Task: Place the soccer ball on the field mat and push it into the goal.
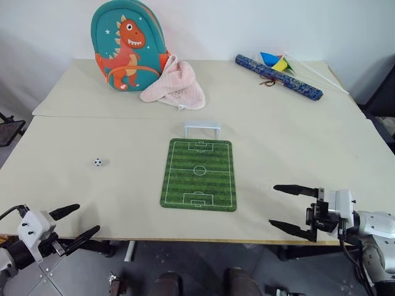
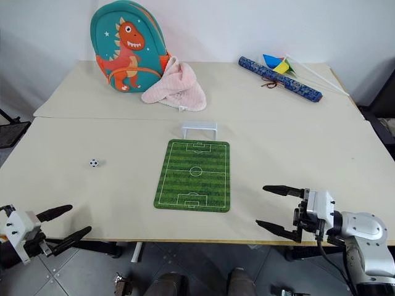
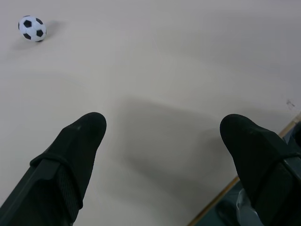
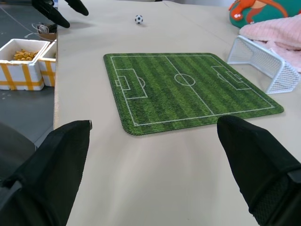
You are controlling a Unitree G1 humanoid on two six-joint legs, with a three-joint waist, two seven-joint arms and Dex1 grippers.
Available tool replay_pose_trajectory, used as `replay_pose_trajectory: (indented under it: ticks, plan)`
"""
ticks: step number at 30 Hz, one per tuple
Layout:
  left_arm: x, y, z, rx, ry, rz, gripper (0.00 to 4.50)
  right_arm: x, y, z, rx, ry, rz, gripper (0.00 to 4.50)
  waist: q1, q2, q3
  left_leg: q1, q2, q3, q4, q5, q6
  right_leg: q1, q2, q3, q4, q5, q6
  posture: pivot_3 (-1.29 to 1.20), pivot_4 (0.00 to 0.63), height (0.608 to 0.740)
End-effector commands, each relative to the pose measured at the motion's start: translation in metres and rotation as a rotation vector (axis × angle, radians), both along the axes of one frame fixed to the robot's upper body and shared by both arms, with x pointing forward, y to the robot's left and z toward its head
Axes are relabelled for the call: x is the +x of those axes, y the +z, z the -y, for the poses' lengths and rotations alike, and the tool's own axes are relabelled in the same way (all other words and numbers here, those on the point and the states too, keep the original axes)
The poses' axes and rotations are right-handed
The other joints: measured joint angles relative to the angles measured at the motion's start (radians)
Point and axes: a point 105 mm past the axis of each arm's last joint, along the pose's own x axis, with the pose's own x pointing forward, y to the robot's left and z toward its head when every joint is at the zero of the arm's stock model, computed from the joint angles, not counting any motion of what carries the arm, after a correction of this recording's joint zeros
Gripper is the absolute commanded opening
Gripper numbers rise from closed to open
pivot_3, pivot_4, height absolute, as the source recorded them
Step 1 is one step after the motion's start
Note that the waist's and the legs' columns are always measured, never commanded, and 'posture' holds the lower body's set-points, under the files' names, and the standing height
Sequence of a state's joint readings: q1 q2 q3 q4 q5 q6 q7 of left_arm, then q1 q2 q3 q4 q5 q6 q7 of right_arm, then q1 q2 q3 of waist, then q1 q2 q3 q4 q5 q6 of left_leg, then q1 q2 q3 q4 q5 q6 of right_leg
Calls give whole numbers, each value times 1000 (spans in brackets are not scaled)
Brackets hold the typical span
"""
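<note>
Ball (image 1: 97, 162) left of the mat (image 1: 199, 174) — on bare tabletop (image 1: 296, 142).
Left gripper (image 1: 81, 223) gapes wide, empty, well short of it; right gripper (image 1: 282, 208) — likewise wide, empty — beside the mat.

Matt cloth, print and plastic on a smooth beige table

The table (image 1: 290, 148) top looks smooth and matt; the field mat (image 1: 199, 174) on it has a flat printed grass surface with little sheen. Behind the mat, the goal (image 4: 263, 63) looks like white plastic with fine netting. Left of the mat, the soccer ball (image 3: 32, 28) looks smooth. Further back, the pink cloth (image 1: 176, 86) looks soft and fleecy, and the backpack (image 1: 126, 43) slightly glossy fabric.
</note>
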State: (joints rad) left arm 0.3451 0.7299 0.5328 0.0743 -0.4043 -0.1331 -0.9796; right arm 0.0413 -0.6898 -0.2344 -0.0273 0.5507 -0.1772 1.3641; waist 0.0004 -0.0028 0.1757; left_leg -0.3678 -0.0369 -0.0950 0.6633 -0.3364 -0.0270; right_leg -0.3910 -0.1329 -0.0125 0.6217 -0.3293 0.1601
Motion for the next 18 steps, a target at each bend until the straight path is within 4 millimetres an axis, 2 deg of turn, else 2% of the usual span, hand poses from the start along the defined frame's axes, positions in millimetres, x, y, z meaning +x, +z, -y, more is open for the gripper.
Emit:
replay_pose_trajectory:
  ticks: [1,6,9,13,14,15,16,18]
  plan:
    - [1,16,0,23,-10,56,4463,-6,4,1,-2,13,21,4500,-1,0,0,0,0,0,0,0,0,0,0,0,0,0,0,0,150,740]
    - [2,20,-18,-58,144,107,4463,-1,22,-26,123,51,42,4500,-10,0,0,1,0,1,0,0,0,0,2,1,0,0,0,0,150,740]
    - [3,24,-42,-223,360,184,4463,1,37,-49,230,83,60,4500,-8,0,0,1,2,1,0,0,-1,-1,1,1,1,0,0,0,150,740]
    - [1,15,-57,-319,538,235,4463,4,45,-64,296,75,81,4500,0,0,0,1,3,0,1,0,-1,-1,0,1,2,0,0,0,150,740]
    - [1,14,-58,-325,560,244,4463,4,45,-65,304,72,81,4500,3,-1,-1,0,2,0,1,0,0,0,-1,1,2,0,0,0,150,740]
    - [3,5,-59,-356,619,254,4463,4,45,-71,321,80,87,4500,7,-2,-1,0,1,0,1,0,0,0,-1,0,2,0,0,0,150,740]
    - [8,-4,-53,-380,647,258,4463,3,45,-77,332,96,98,4500,11,-2,-1,0,0,-1,1,0,0,0,-1,0,1,0,0,0,150,740]
    - [19,-5,-37,-433,631,278,4463,0,45,-84,327,119,120,4500,18,-2,-1,0,-2,-1,2,0,0,0,-1,0,1,1,0,0,150,740]
